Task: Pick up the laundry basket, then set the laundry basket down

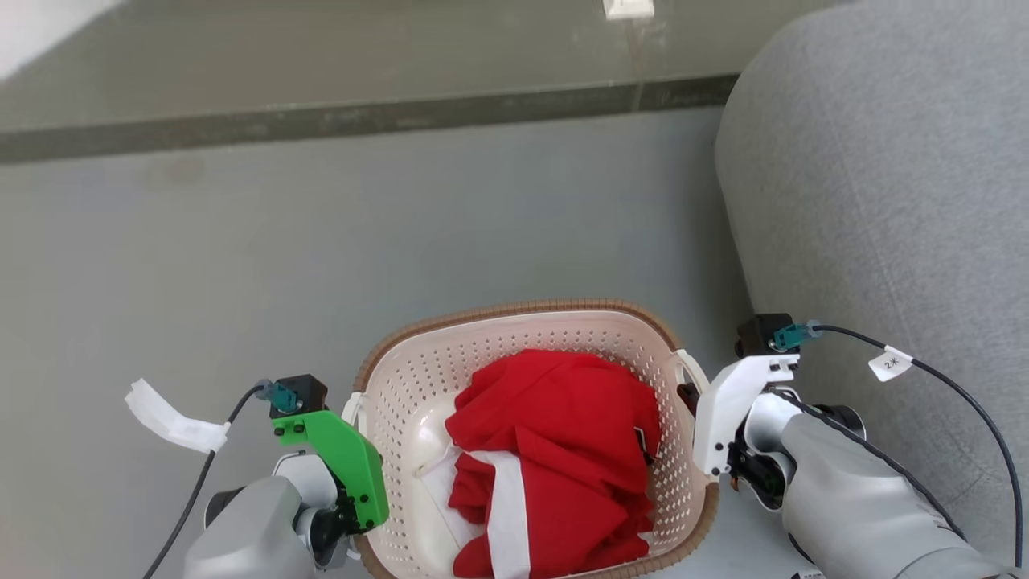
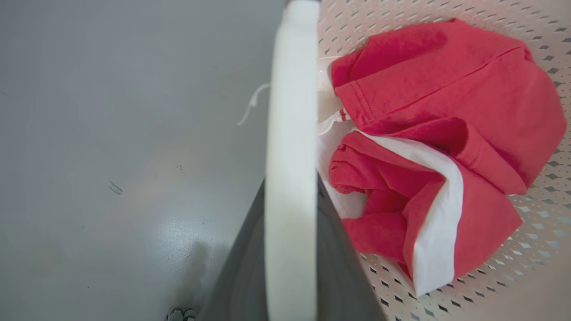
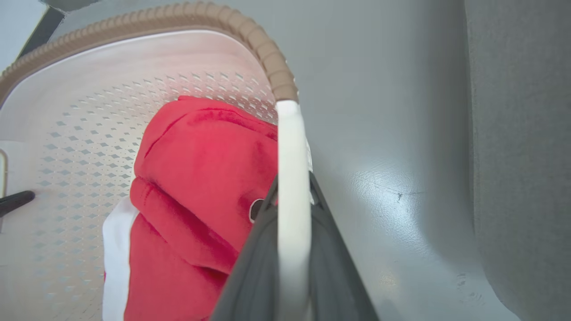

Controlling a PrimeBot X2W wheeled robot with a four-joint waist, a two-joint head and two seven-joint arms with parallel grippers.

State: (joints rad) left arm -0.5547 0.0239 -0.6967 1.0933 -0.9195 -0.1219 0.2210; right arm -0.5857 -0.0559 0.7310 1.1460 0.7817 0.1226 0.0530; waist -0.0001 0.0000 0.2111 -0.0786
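The laundry basket (image 1: pixel 530 310), holding red-and-white clothing (image 1: pixel 555 434), shows at 6 o'clock in the head view, with the grey sofa (image 1: pixel 884 161) at its 2 o'clock. The left gripper (image 2: pixel 291 191) clenches its 9 o'clock handle (image 2: pixel 290 111). The right gripper (image 3: pixel 292 187) clenches its 3 o'clock handle (image 3: pixel 292 142).

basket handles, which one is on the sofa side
The right handle, clamped by the right gripper: the grey sofa rises just past it. The left handle has open floor beside it.
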